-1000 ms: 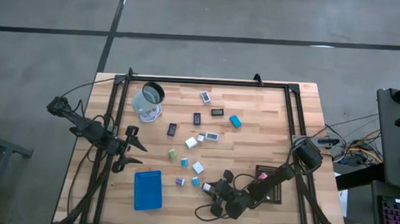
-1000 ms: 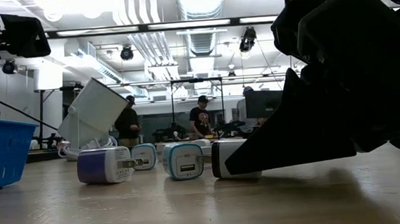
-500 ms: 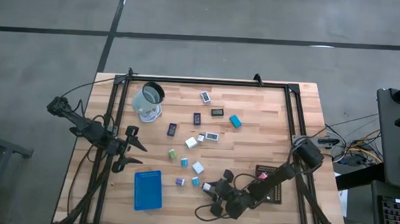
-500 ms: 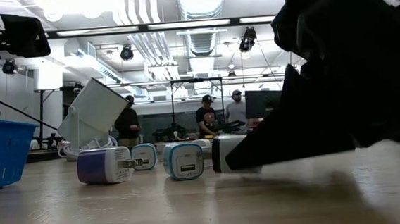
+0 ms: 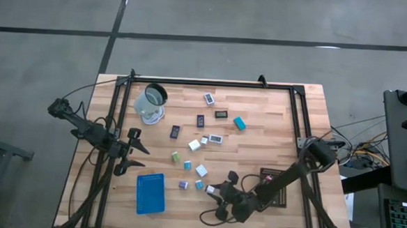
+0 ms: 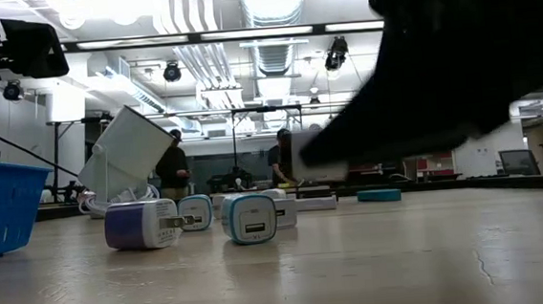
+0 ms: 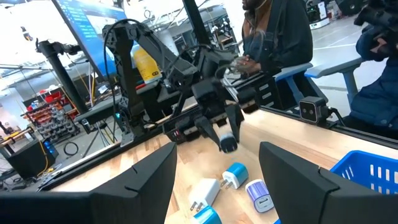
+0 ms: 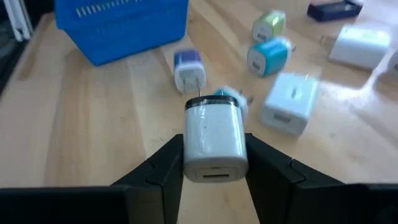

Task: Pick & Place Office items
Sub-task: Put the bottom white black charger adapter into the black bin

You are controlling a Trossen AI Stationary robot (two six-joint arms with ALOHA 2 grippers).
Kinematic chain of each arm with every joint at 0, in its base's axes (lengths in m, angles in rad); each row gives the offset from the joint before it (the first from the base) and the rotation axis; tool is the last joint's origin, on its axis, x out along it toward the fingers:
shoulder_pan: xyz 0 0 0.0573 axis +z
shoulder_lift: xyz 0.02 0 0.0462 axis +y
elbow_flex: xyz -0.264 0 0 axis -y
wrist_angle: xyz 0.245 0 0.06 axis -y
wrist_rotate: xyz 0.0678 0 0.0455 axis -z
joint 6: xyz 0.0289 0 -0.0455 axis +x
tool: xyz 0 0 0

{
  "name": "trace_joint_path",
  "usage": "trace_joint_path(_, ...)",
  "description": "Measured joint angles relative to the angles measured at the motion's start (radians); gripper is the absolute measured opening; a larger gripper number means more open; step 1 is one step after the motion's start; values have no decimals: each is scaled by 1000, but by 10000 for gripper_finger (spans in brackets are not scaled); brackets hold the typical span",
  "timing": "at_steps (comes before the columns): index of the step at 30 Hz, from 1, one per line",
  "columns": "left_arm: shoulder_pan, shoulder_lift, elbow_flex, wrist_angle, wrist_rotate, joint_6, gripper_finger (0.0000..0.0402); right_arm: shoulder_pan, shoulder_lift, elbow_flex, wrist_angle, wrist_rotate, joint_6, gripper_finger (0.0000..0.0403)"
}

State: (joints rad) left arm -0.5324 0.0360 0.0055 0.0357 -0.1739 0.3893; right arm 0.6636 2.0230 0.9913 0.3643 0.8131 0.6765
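Your right gripper (image 8: pixel 213 163) is clamped on a white wall charger (image 8: pixel 214 138), holding it clear above the wooden table (image 5: pixel 273 118), just beside the purple-and-white charger (image 8: pixel 187 68) and a teal charger (image 8: pixel 269 55) that lie near the blue tray (image 5: pixel 150 193). The other chargers and flat labelled pieces are scattered over the table beyond the blue tray, toward the clear cup (image 5: pixel 152 103). Your left gripper (image 5: pixel 137 150) hangs with its fingers apart just off the blue tray's far end.

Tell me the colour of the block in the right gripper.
White block, dark band on top; clearest in the right wrist view.
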Motion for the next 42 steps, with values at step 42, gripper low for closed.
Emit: trace_joint_path(42,0,0,0,-1,0,0,234,341,-761,-2,-1297,-394,895,139)
